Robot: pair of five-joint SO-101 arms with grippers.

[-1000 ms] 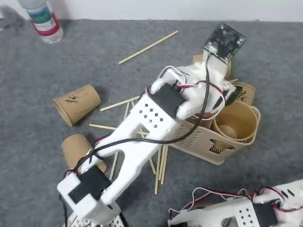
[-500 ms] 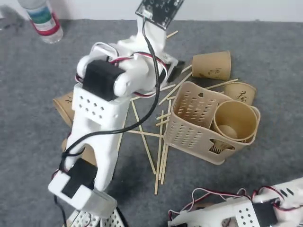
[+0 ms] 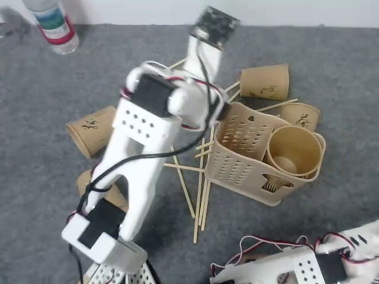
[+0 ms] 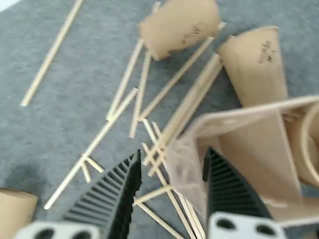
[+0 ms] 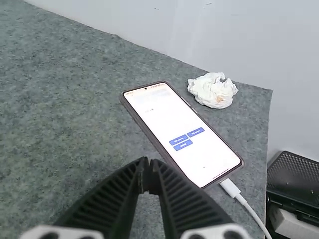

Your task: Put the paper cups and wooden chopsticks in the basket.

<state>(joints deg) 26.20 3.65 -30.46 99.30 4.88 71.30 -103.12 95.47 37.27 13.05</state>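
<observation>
My left gripper (image 4: 172, 159) is open and empty, hanging just above the near corner of the beige basket (image 4: 249, 144) and a tangle of wooden chopsticks (image 4: 149, 144). Seen from above, this left gripper (image 3: 218, 111) is at the basket's (image 3: 237, 160) left corner. One paper cup (image 3: 293, 155) stands inside the basket. Two more cups lie behind it (image 3: 265, 81) (image 3: 301, 115). Another cup (image 3: 95, 130) lies to the left, and one (image 3: 92, 183) is partly hidden by the arm. Chopsticks (image 3: 198, 195) lie scattered in front of the basket. My right gripper (image 5: 148, 167) is shut and empty.
A plastic bottle (image 3: 53, 23) stands at the back left. The right arm (image 3: 308, 263) rests at the front right edge. Under the right gripper lie a phone (image 5: 182, 134) with its cable, a crumpled tissue (image 5: 213, 89) and a black box (image 5: 294, 174).
The left arm swung off the basket towards the back left, then came part of the way back to the basket's left corner. The right arm has kept still.
</observation>
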